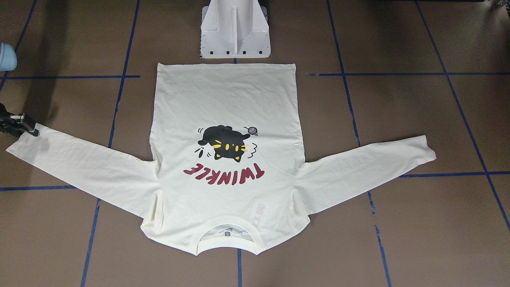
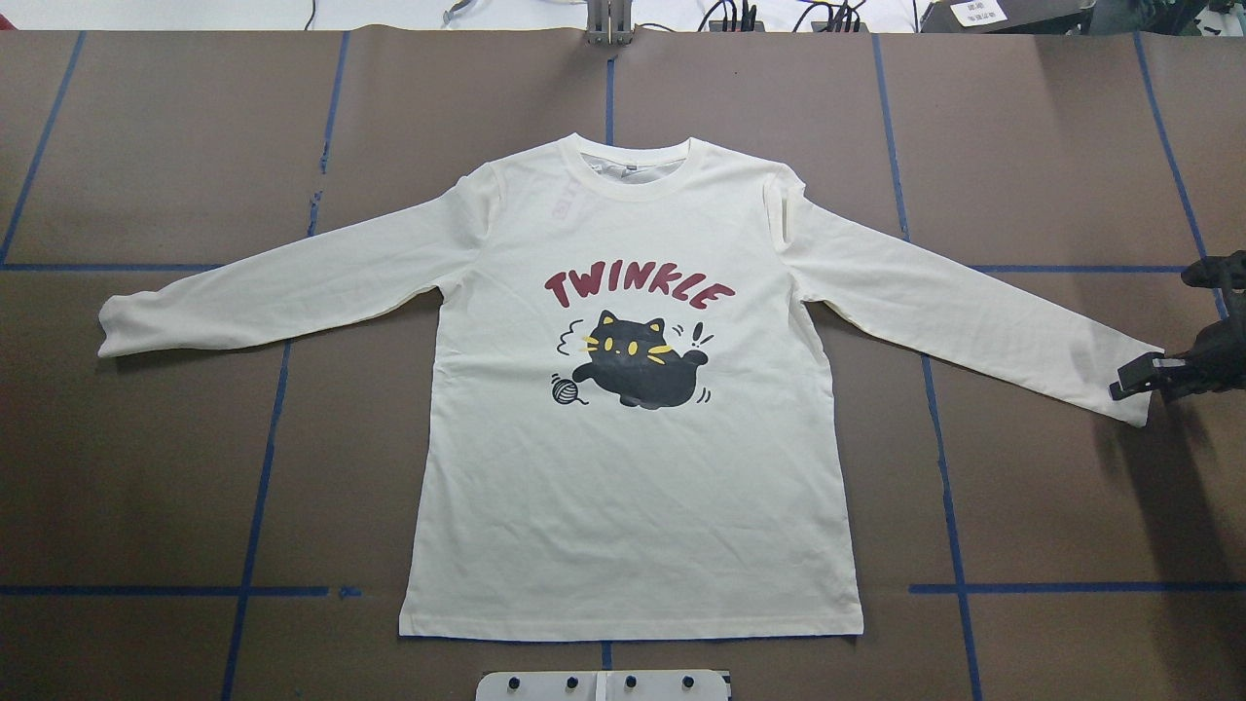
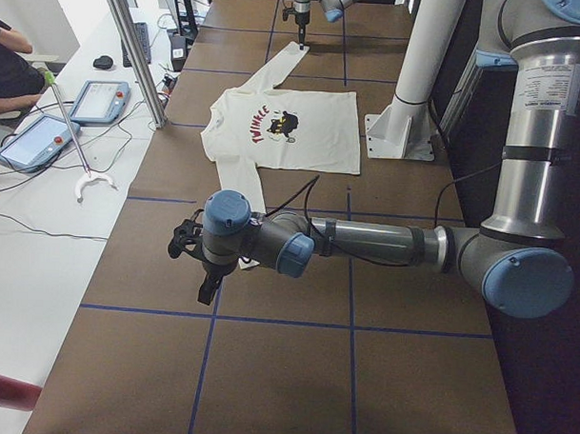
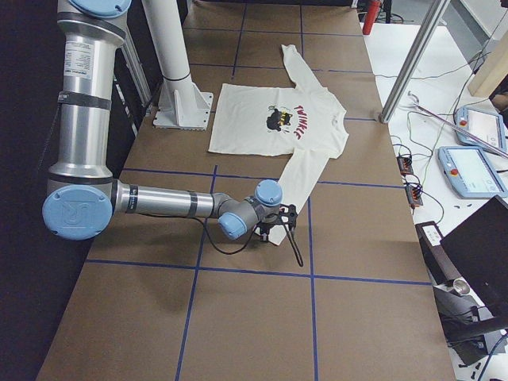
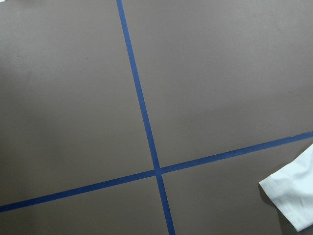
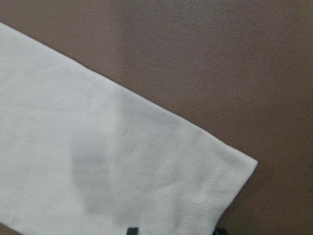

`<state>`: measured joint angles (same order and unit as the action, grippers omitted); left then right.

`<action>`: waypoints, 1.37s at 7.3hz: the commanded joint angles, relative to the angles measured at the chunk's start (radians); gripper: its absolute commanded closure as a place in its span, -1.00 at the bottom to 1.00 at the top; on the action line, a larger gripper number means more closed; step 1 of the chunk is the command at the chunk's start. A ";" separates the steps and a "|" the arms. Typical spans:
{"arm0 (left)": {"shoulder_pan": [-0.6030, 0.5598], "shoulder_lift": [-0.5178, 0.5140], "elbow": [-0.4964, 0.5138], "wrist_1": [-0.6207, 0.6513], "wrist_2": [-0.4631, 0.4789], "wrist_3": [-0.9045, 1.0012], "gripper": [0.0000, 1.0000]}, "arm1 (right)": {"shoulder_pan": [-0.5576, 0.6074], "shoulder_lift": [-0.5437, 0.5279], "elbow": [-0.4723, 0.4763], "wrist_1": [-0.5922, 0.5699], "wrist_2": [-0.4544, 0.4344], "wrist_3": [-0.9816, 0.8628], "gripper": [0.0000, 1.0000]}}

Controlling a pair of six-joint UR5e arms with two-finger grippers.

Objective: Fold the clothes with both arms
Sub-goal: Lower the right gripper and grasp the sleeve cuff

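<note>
Cream-white cotton, the long-sleeved T-shirt (image 2: 633, 487) with its black cat and dark red "TWINKLE" print lies flat and face up in the middle of the brown surface (image 2: 195, 438), hem toward the robot's base and both sleeves spread out to the sides. Our right pincer (image 2: 1134, 378) sits at the cuff of the sleeve (image 6: 215, 186) on its own side. In its wrist view two dark tips show apart at the lower edge with cloth lying flat between them, so we read it as half open and not clamped. Our left pincer (image 3: 207, 288) hangs over bare surface near the other cuff (image 5: 293, 196); we cannot tell whether it is wide or narrow. We judge the sleeve fold has not begun. The risk we see is a shallow bite: closing so near the cuff's edge could catch one layer only, and the sleeve would slip out on the lift. With the left arm off the cloth, a lone pull from the right could also drag the body askew and wrinkle the print.
</note>
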<state>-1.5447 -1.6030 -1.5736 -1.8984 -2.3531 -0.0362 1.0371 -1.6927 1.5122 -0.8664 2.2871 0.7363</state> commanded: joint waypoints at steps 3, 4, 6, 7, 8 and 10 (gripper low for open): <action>0.000 -0.002 0.001 -0.002 -0.003 -0.001 -1.00 | 0.001 -0.001 -0.003 -0.003 -0.001 0.000 0.15; 0.000 -0.002 0.001 -0.002 -0.003 0.001 -1.00 | 0.001 0.002 -0.003 -0.003 -0.001 0.000 0.53; 0.000 -0.002 0.000 -0.004 -0.005 -0.001 -1.00 | 0.004 0.010 -0.001 -0.003 -0.001 0.000 1.00; 0.000 0.000 0.001 -0.017 -0.003 -0.001 -1.00 | 0.012 0.011 0.003 -0.003 0.002 0.000 1.00; 0.000 0.000 0.009 -0.030 -0.003 -0.001 -1.00 | 0.020 0.016 0.008 -0.002 0.000 0.000 1.00; 0.000 0.002 0.014 -0.033 -0.005 -0.001 -1.00 | 0.050 0.013 0.124 -0.002 0.029 0.003 1.00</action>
<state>-1.5447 -1.6027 -1.5627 -1.9281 -2.3572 -0.0368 1.0723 -1.6821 1.5694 -0.8671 2.2942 0.7370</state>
